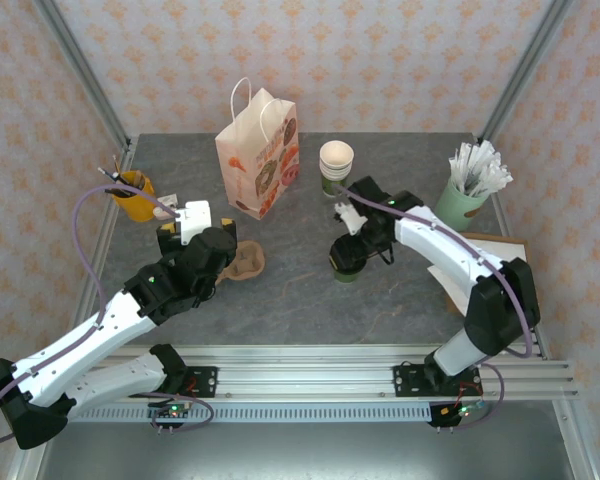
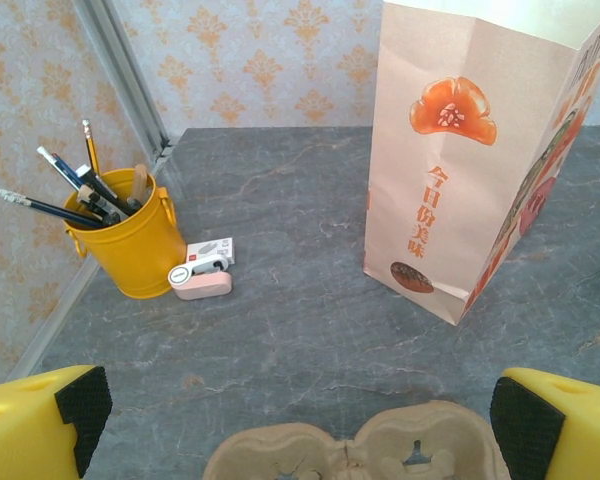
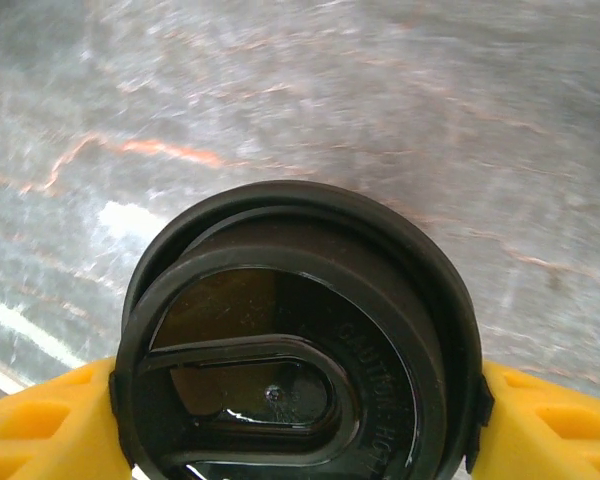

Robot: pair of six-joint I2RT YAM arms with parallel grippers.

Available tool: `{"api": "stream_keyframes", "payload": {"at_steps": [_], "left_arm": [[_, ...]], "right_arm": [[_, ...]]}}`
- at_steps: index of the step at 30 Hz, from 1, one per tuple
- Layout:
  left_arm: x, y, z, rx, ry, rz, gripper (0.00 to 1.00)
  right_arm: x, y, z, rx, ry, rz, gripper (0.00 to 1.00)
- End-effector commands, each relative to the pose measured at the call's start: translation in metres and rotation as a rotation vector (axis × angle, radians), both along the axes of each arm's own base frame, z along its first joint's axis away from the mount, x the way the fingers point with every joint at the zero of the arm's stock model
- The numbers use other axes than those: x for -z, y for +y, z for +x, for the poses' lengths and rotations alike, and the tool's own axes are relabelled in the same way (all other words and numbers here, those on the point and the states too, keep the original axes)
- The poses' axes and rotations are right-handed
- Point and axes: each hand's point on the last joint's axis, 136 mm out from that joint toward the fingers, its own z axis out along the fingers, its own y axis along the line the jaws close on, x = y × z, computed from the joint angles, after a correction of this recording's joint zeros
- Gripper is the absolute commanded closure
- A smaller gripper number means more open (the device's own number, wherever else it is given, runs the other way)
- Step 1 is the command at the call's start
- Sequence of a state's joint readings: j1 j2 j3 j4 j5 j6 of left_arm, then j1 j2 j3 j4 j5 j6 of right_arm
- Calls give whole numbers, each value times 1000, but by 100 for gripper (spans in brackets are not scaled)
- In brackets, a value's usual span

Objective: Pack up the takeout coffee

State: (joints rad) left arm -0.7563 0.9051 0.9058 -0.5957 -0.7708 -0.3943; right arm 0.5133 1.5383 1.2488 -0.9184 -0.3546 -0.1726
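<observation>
Pencil pot: yellow, stocked with pencils, stood far left on the table.
Left gripper: fingers spread wide, nothing held, poised over the near edge of the carrier.
Pulp cup carrier: left of centre, sockets vacant.
Paper bag: printed, upright, handles up, far centre.
Stacked green cups: lidless, right of the bag.
Takeout coffee: right of centre, upright on the table, black lid fitted.
Right gripper: coffee pinched, a finger against each side at the lid.
Stick cup: pale mint, far right.
Step in hand: grasp of the coffee judged under way.
Next move: a firm hold, a level lift, carriage leftward to a carrier socket.
</observation>
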Motion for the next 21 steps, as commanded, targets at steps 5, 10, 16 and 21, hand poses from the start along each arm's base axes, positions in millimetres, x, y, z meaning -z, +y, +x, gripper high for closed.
{"api": "stream_keyframes", "payload": {"at_steps": [5,10,16,21], "left_arm": [[-7,14,-1,-84,-47,-16,0],[-6,16,-1,-102,-49,-24,0],[-8,19,-2,-116,-51,-23,0],[-8,21,-3,-125,-50,-12,0]], "right_arm": [[-1,-76,42,401,-48,-12,29],[6,-116,70,591,-59,-33,29],[9,-151,110,775,-125,-58,28],[6,-162,148,870,-196,-32,27]]}}
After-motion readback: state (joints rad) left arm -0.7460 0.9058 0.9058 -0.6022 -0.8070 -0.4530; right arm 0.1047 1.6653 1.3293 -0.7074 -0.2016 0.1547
